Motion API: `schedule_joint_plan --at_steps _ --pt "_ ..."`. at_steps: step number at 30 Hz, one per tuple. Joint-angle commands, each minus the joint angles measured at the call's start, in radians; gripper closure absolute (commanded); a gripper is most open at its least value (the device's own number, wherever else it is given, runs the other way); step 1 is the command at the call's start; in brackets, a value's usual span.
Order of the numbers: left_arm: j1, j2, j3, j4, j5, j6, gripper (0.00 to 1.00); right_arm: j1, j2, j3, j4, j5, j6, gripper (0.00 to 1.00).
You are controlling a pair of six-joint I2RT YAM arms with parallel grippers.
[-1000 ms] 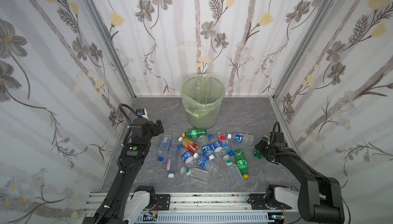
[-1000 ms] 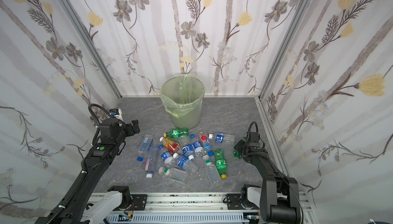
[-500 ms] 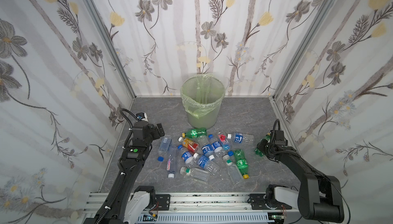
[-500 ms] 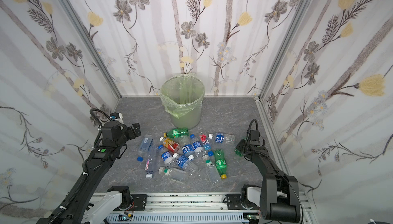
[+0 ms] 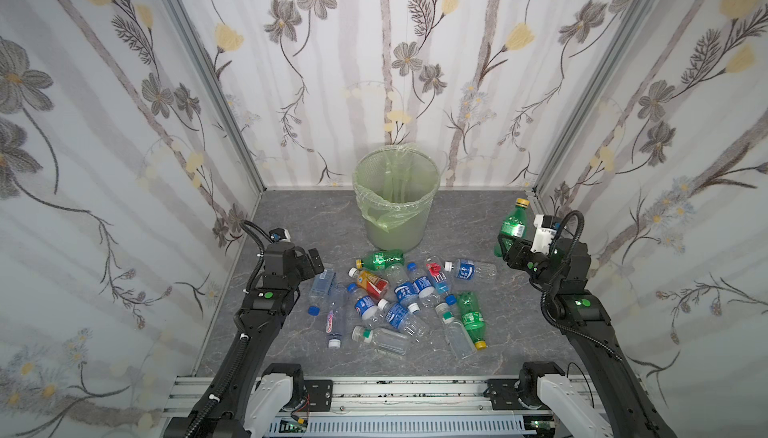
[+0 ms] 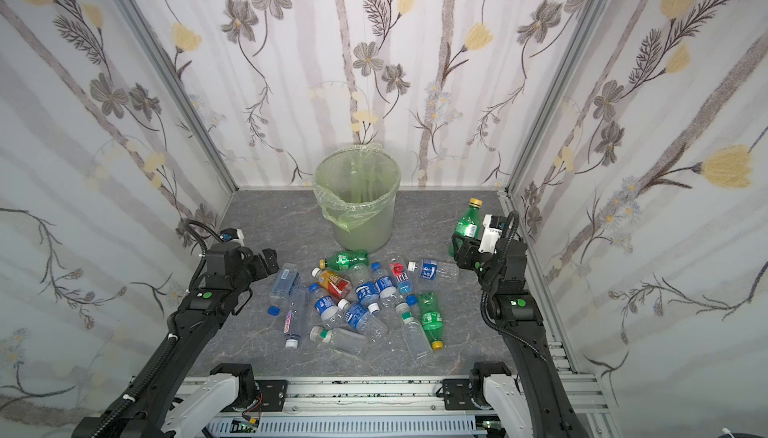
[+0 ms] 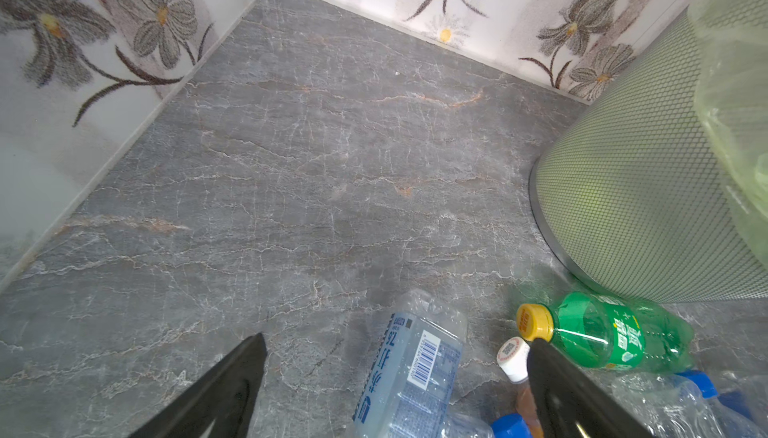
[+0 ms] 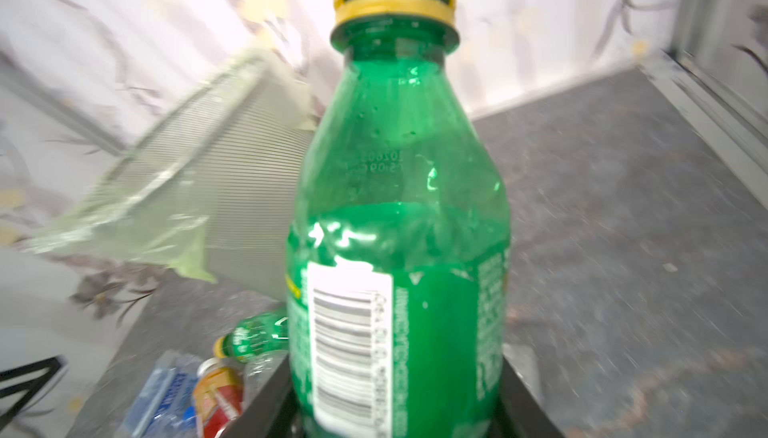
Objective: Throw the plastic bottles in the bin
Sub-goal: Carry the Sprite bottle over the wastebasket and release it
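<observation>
My right gripper (image 5: 508,248) (image 6: 460,250) is shut on a green bottle with a yellow cap (image 5: 513,223) (image 6: 468,223). It holds the bottle upright above the floor, near the right wall. In the right wrist view this bottle (image 8: 399,215) fills the middle, between the dark fingers (image 8: 266,398). The bin (image 5: 395,232) (image 6: 361,230), lined with a pale green bag, stands at the back centre. Several plastic bottles (image 5: 399,298) (image 6: 361,294) lie in a pile in front of it. My left gripper (image 5: 318,266) (image 7: 397,340) hangs open over a clear bottle with a blue label (image 7: 415,365) at the pile's left edge.
Flowered walls enclose the grey marbled floor (image 5: 299,223) on three sides. A metal rail (image 5: 374,390) runs along the front. A green bottle (image 7: 602,332) lies against the bin's mesh wall (image 7: 644,190). A blue cap (image 5: 313,310) sits on the bottle at the pile's left edge.
My right gripper has shut on the green bottle and lifted it off the floor, turning it upright. The left arm has shifted slightly toward the pile, still open.
</observation>
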Motion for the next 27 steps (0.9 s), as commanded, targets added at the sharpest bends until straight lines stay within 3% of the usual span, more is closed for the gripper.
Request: schedule_joint_plan --at_steps 1,9,13,16,18,21,23,27 --pt "0.0 -0.004 -0.004 0.013 0.017 -0.015 0.0 0.043 -0.021 0.06 0.171 -0.096 -0.038 0.55" --pt "0.0 -0.008 -0.001 0.013 0.036 -0.027 0.0 0.218 0.084 0.25 0.206 -0.064 -0.099 0.54" --pt "0.001 -0.004 0.012 0.011 0.047 -0.038 0.0 0.294 0.308 0.456 0.19 -0.025 -0.129 0.55" --pt "0.001 0.004 0.027 0.011 0.06 -0.051 0.0 0.354 0.569 0.738 0.108 0.014 -0.134 0.52" --pt "0.0 0.019 0.038 0.01 0.069 -0.059 0.0 0.381 0.785 0.987 -0.032 0.033 -0.125 0.37" --pt "0.001 0.038 0.058 0.001 0.083 -0.069 0.0 0.398 0.954 1.243 -0.192 0.041 -0.106 0.19" --pt "0.0 0.044 0.062 -0.003 0.087 -0.069 0.0 0.404 0.945 1.227 -0.171 0.042 -0.102 0.12" --pt "-0.001 0.068 0.065 -0.006 0.088 -0.058 0.0 0.404 0.857 1.103 -0.097 0.053 -0.112 0.1"
